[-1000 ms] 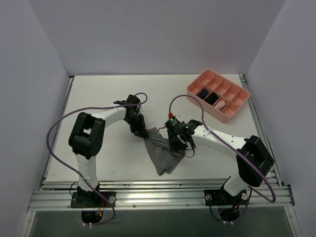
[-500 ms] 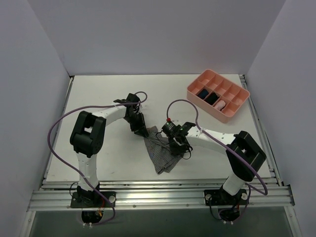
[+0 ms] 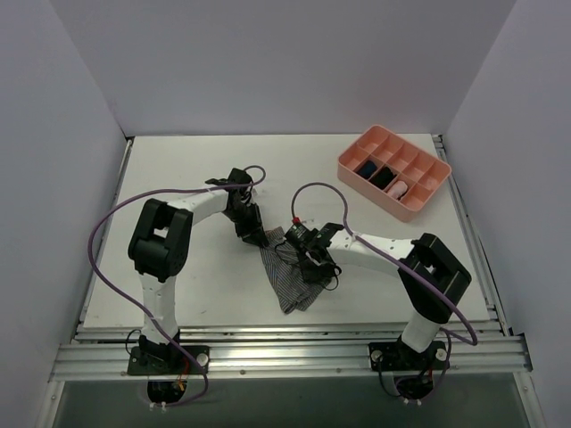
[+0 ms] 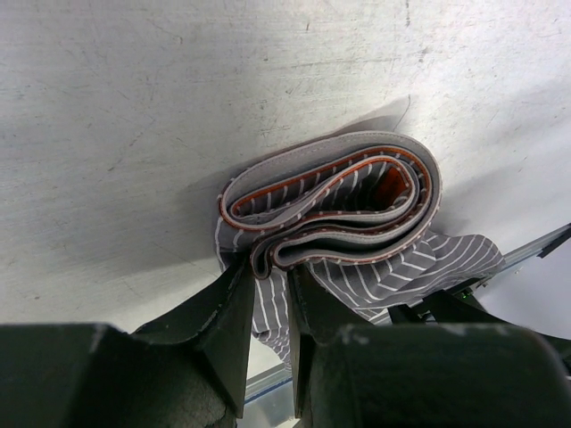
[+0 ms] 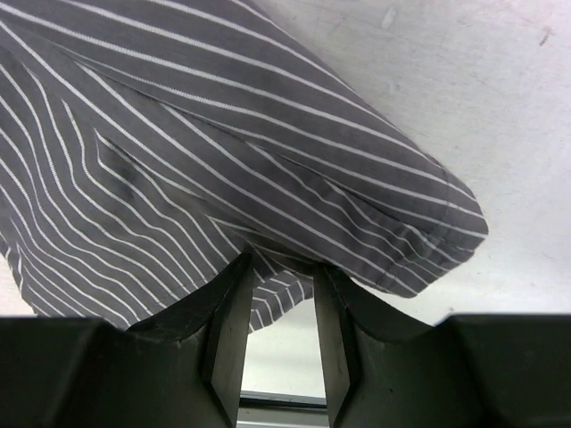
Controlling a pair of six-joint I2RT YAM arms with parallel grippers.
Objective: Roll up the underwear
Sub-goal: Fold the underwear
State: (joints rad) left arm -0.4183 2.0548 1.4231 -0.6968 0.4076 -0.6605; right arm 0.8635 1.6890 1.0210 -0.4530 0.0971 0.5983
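The underwear [image 3: 290,275], grey striped cloth, lies crumpled on the table between the arms. In the left wrist view its waistband [image 4: 339,192] is folded into a loose coil with orange trim. My left gripper [image 3: 257,239] is partly open around the waistband's end [image 4: 269,267]. My right gripper [image 3: 309,261] sits on the cloth's right side. In the right wrist view its fingers [image 5: 278,265] are close together with a fold of the striped cloth [image 5: 223,152] loose between the tips.
A pink divided tray [image 3: 357,148] stands at the back right, holding two dark bundles [image 3: 367,167] and a pink one [image 3: 399,188]. White walls enclose the table. The metal rail [image 3: 285,352] runs along the near edge.
My right gripper has moved down onto the underwear. The left gripper has stayed at the waistband.
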